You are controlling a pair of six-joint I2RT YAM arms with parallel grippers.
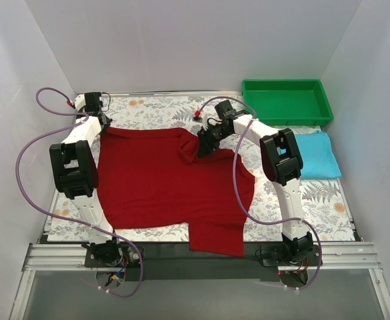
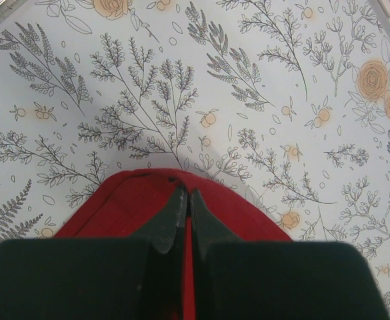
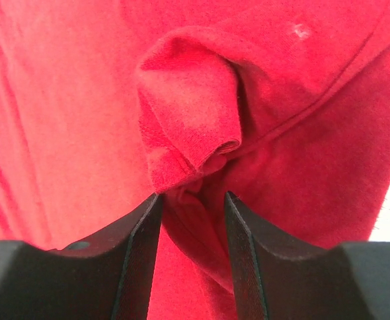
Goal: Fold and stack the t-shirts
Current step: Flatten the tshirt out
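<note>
The dark red t-shirt (image 1: 161, 187) lies spread over the middle of the table, one sleeve hanging toward the near edge. My left gripper (image 1: 105, 124) is at the shirt's far left corner, shut on the red hem (image 2: 228, 207), with a sliver of cloth between its fingertips (image 2: 187, 195). My right gripper (image 1: 203, 147) is at the shirt's far edge near the middle. Its jaws stand partly apart, around a bunched fold of red cloth (image 3: 188, 113) that rises to it. The light blue t-shirt (image 1: 318, 155) lies folded at the right, apart from both grippers.
A green plastic tray (image 1: 285, 103) stands at the far right corner, just behind the blue shirt. The floral tablecloth (image 1: 155, 107) covers the table. White walls enclose the left, back and right sides. The arms' bases sit at the near edge.
</note>
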